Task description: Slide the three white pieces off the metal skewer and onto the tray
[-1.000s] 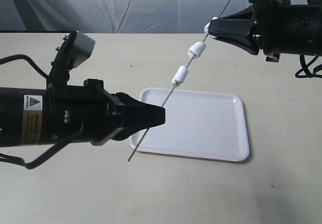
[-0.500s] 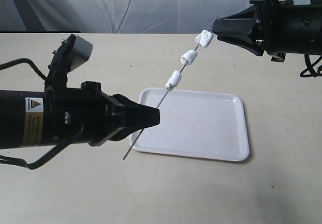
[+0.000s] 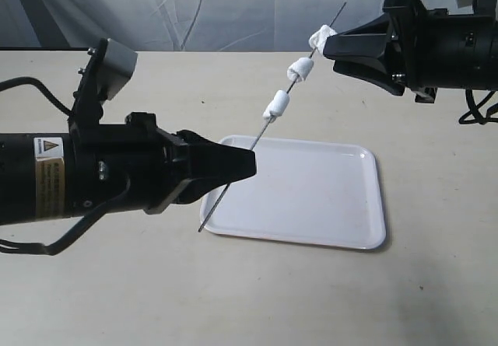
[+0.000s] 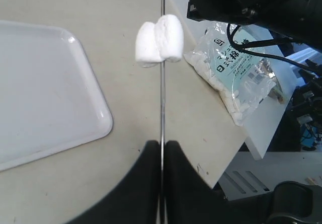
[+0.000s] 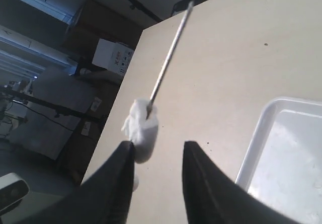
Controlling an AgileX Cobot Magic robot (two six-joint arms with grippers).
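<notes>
My left gripper (image 3: 247,166) (image 4: 162,148) is shut on the metal skewer (image 3: 257,140) (image 4: 162,90), which slants up and to the right above the tray (image 3: 366,233) (image 4: 90,128). Three white pieces are threaded on its upper half: the lowest (image 3: 276,105) (image 4: 160,40), the middle one (image 3: 300,70) and the top one (image 3: 320,36) (image 5: 142,126). My right gripper (image 3: 328,50) (image 5: 158,146) is open right at the top piece, which rests against one fingertip (image 5: 126,148). The skewer's bare tip (image 5: 173,48) sticks out beyond that piece.
A clear bag of white lumps (image 4: 229,70) lies on the table near its edge, past the tray's corner. The tray (image 5: 282,158) lies flat with nothing on it. Both black arms hang over the beige tabletop (image 3: 257,299).
The left gripper has shifted slightly right and up with the skewer. The skewer's upper end has swung up, so the top piece now sits against the open right gripper's tip.
</notes>
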